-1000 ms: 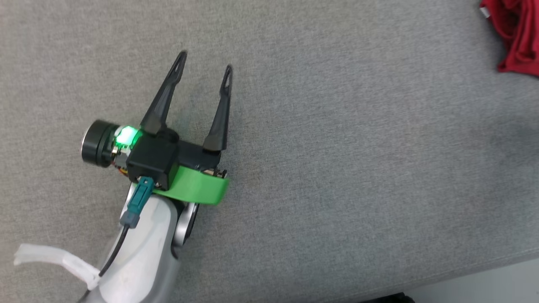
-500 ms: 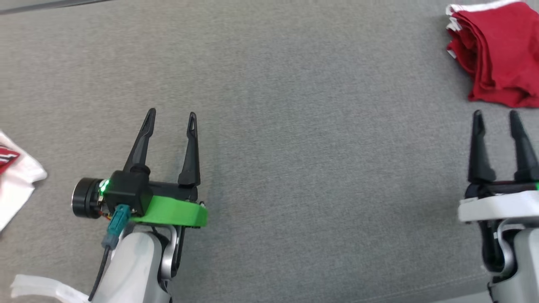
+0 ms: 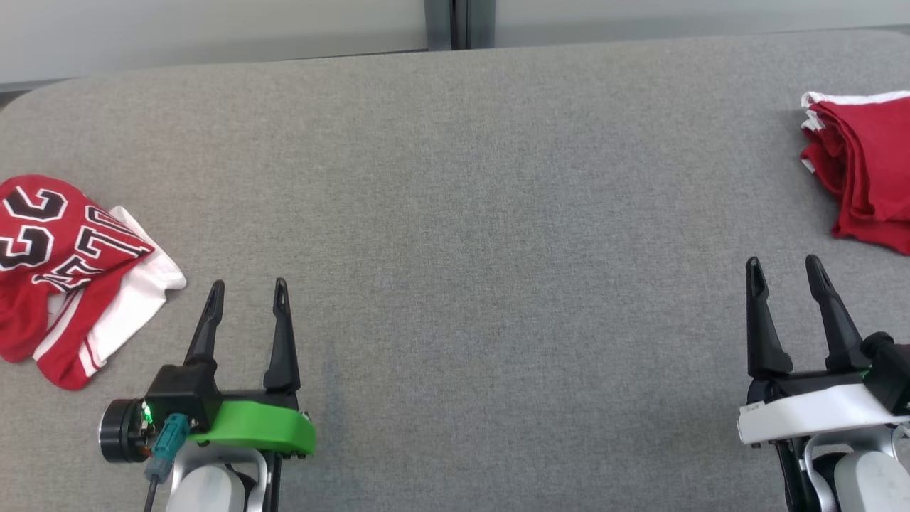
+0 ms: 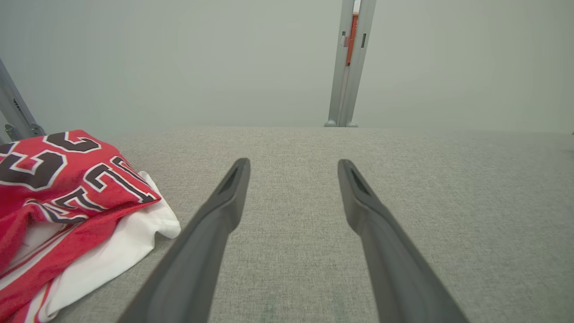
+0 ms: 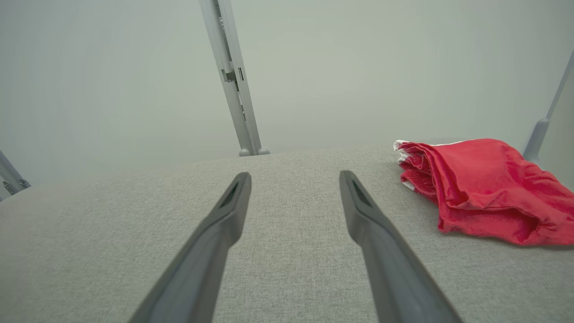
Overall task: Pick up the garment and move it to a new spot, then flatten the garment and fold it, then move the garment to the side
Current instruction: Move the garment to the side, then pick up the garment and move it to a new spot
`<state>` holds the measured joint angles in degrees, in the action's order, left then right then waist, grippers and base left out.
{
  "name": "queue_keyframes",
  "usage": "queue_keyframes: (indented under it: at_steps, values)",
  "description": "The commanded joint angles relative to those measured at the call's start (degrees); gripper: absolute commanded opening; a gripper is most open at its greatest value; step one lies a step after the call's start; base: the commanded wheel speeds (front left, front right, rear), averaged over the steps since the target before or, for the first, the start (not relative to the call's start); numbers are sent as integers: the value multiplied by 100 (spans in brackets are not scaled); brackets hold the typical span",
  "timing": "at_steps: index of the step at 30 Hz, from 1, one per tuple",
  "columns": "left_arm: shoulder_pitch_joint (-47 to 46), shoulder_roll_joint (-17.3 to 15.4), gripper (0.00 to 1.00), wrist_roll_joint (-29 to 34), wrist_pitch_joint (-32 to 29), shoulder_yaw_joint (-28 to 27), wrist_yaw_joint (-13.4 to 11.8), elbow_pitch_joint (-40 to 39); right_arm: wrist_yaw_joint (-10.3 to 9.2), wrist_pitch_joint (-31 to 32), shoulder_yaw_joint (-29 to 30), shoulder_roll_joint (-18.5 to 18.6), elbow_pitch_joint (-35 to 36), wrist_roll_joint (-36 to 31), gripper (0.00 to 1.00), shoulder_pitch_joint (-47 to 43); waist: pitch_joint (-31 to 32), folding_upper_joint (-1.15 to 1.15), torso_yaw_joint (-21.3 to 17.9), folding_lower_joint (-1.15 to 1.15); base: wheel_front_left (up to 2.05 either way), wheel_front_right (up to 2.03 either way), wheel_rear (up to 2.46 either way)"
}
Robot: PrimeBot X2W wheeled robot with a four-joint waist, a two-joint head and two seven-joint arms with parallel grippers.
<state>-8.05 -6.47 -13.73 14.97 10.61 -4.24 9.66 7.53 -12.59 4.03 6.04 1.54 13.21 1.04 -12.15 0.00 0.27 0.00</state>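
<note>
Both end effectors are wide open with nothing in them. The left end effector hovers low over the grey counter, fingers pointing at the far edge, and the right end effector does the same on the other side.

Just left of the left one there's a crumpled red jersey. It lies lumpy, not flat, with its long axis roughly near to far. It has black numerals outlined in white facing up, and a white part poking out toward the middle of the counter.

Over by the right edge, a bit beyond the right end effector, sits a folded plain red garment. It also lies long near to far, its stacked white-trimmed edges facing the counter's middle.
</note>
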Motion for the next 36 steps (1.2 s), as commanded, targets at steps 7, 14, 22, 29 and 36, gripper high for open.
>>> queue_keyframes:
  at_steps: [7, 14, 22, 29, 36]
  values:
    - [474, -30, 100, 32, 24, -36, 147, 164, -9, 304, -22, -71, 196, -151, 100, -566, 782, 0, 145, 0, 0, 0, 0]
    - [637, -3, 100, 28, 24, -34, 272, 320, -9, 462, -6, -112, 334, -202, 100, -895, 1001, 0, 83, 0, 0, 0, 0]
    - [627, 15, 100, 59, 24, -47, 366, 472, -9, 535, 8, -152, 424, -210, 100, -1043, 1117, 0, 84, 0, 0, 0, 0]
    - [520, 38, 100, 91, 25, -70, 383, 546, -9, 536, -14, -164, 422, -215, 100, -1059, 1104, 0, 94, 0, 0, 0, 0]
    - [312, 84, 100, 116, 24, -94, 408, 551, -9, 517, 30, -116, 498, -225, 100, -1096, 1037, 0, 401, 0, 0, 0, 0]
